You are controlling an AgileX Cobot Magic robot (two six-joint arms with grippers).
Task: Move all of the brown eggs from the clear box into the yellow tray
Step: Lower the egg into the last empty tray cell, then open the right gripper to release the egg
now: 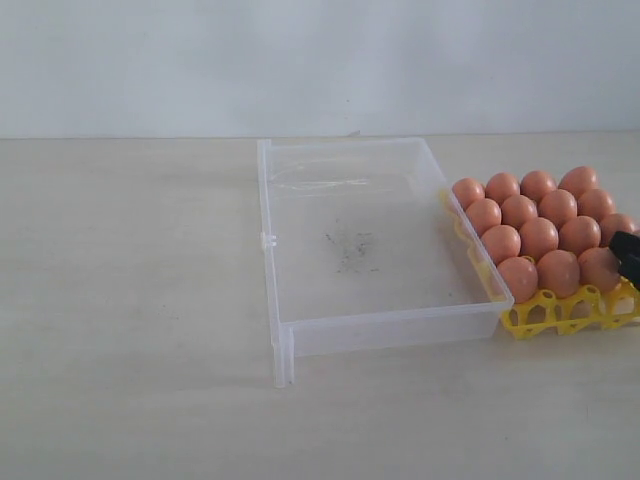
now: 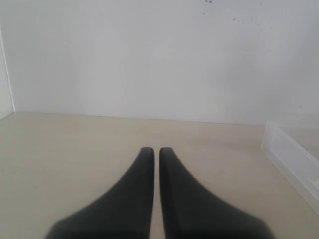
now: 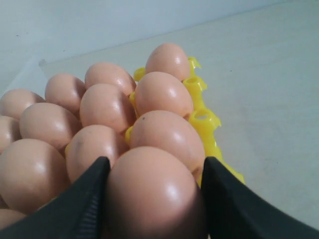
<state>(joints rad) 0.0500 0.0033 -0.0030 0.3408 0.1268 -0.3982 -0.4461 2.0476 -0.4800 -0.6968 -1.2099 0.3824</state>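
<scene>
Presently we see the right claw [image 3: 155, 163] gripping one brown egg [image 3: 149, 199], a finger each side, at the yellow tray [image 3: 204, 119]; left claw [image 2: 156, 150] closed.

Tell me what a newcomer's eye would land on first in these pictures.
The mass of brown eggs filling the yellow tray at the right of the table grabs attention first. Beside it, the clear box lies empty but for dark scuffs. In the right wrist view, black jaws hug both sides of the nearest egg.
</scene>
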